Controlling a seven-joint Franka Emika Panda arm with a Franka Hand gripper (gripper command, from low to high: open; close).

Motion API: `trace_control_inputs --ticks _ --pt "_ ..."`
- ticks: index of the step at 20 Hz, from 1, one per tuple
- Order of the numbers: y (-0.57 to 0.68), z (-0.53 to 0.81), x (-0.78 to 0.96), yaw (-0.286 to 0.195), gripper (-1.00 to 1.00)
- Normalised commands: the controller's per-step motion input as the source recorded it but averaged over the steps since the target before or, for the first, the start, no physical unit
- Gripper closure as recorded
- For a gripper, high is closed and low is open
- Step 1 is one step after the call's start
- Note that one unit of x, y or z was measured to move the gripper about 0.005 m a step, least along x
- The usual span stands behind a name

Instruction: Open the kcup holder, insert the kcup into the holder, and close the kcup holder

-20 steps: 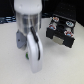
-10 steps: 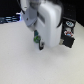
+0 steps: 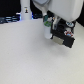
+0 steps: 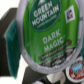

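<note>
The kcup (image 4: 44, 32) fills the wrist view: a round green lid reading "Green Mountain Dark Magic", held close to the camera. In the exterior view it is a small white cup with a green top (image 3: 46, 21) under the arm. My gripper (image 3: 48, 27) is shut on it and holds it above the table, just off the exterior view's left of the kcup holder (image 3: 66, 39). The holder is a black box with coloured pods on its top side. The blur hides whether its drawer is open. A dark edge of the holder (image 4: 7, 22) shows behind the kcup.
The white base of the robot arm stands at the back on the exterior view's left. Dark clutter (image 3: 7, 20) lines the back edge. The pale table (image 3: 35, 60) spreads toward the front. A multicoloured pod (image 4: 75, 76) shows beside the kcup in the wrist view.
The arm has moved toward the exterior view's right and back, carrying the kcup from mid-table to beside the black holder.
</note>
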Motion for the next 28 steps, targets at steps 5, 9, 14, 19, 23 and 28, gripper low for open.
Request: trace_control_inputs --ticks 5,9,14,19,23,28 --pt "0.55 0.27 -0.21 0.055 1.00" --pt "0.55 0.09 -0.20 0.070 1.00" --pt "0.54 0.02 -0.17 0.068 1.00" --pt "0.50 -0.03 -0.25 0.081 1.00" --pt "0.48 -0.04 -0.28 0.083 1.00" --pt "0.37 -0.09 -0.34 0.107 1.00"
